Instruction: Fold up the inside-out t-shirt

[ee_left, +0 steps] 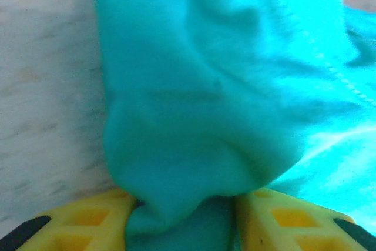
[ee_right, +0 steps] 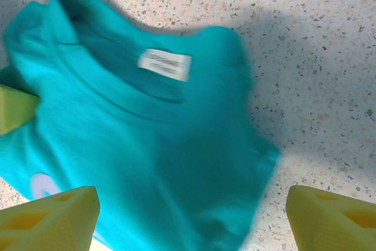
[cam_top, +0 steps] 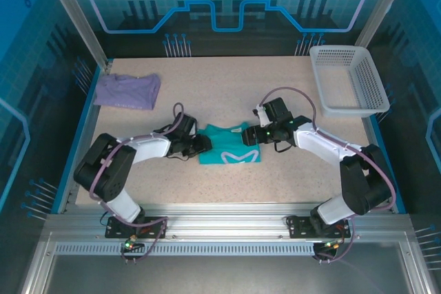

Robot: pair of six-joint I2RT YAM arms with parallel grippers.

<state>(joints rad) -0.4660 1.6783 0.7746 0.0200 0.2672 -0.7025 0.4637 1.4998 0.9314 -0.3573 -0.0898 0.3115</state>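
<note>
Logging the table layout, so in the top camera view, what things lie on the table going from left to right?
lavender shirt → teal t-shirt → white basket

Overhead view: I log bright, even light from above on the surface (cam_top: 227,80); blue glow on the enclosure walls (cam_top: 227,5); shadows faint and soft; focus sharp.
Left wrist view: I log heavy blur, the t-shirt (ee_left: 205,116) too close and out of focus; top-right corner blown out white.
Right wrist view: slight blur at the cloth's edges; a broad soft shadow across the speckled surface on its right; pincer fingers (ee_right: 50,218) soft-edged.
</note>
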